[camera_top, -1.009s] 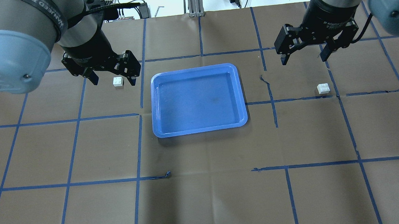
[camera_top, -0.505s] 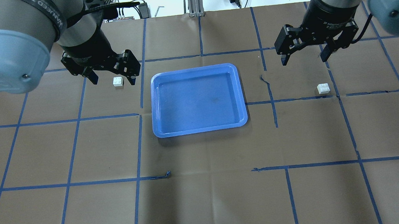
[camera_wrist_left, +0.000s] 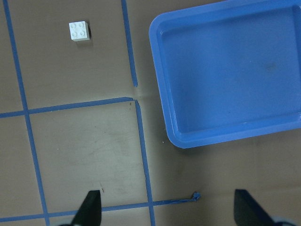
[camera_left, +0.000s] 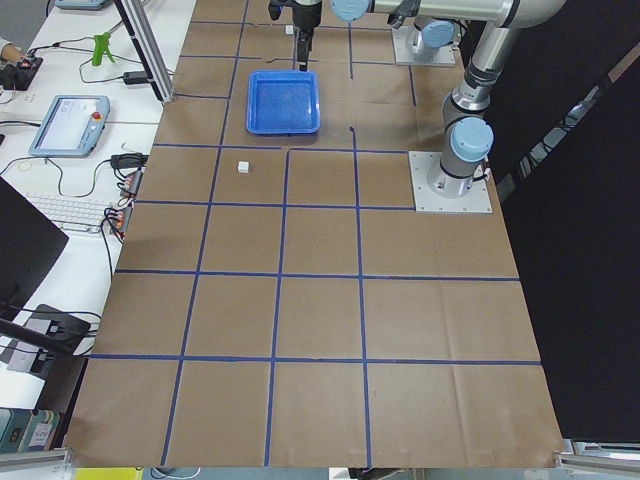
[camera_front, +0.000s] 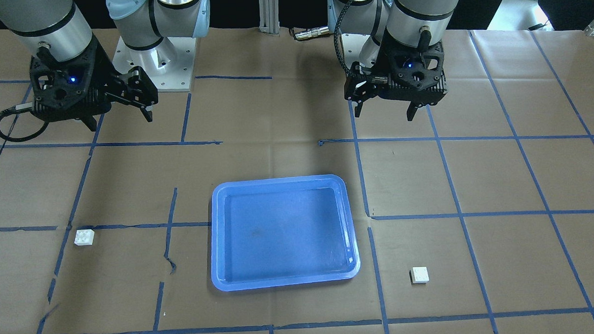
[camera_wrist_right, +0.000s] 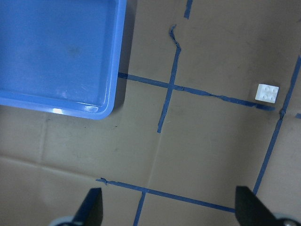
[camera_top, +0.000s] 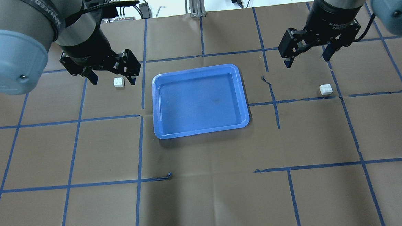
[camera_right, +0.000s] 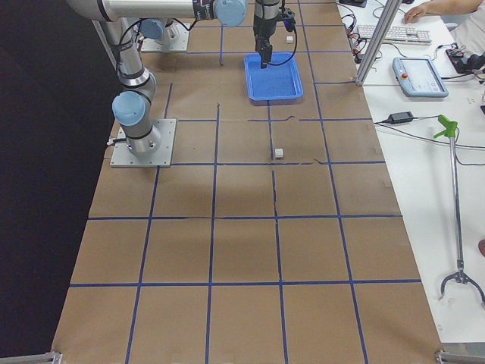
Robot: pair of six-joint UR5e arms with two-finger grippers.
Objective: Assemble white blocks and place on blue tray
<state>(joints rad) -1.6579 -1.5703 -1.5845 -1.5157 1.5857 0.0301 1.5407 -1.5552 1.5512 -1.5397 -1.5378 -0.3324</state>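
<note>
Blocks unjoined and well apart: left white block (camera_top: 119,82) lies on the counter (camera_top: 205,195) just beside the blue tray (camera_top: 200,102), off its left rim. The right white block (camera_top: 326,89) is well out past the tray's other side, just beside a tape line (camera_top: 296,101). Likely trouble, as I read it: each brick is tiny against a wide-spread pincer, so a descent slightly off centre would shove it across the paper rather than trap it. The rucked tape by the right block could also tip it. The overhead view makes the left block seem to sit inside the left pincer (camera_top: 113,79), yet the left wrist view puts it off in a far corner. That pincer is high up and not over the brick, so closing from there would catch air. At joining, studs out of line would leave the pair skewed or pop one free. Looks: both bricks square, white, four round studs up, flat on the paper. Tray glossy blue, paler raised rim, rounded corners, neither block on it yet. Left pincer and right pincer (camera_top: 307,60) both spread wide, holding nothing, raised above the counter.
</note>
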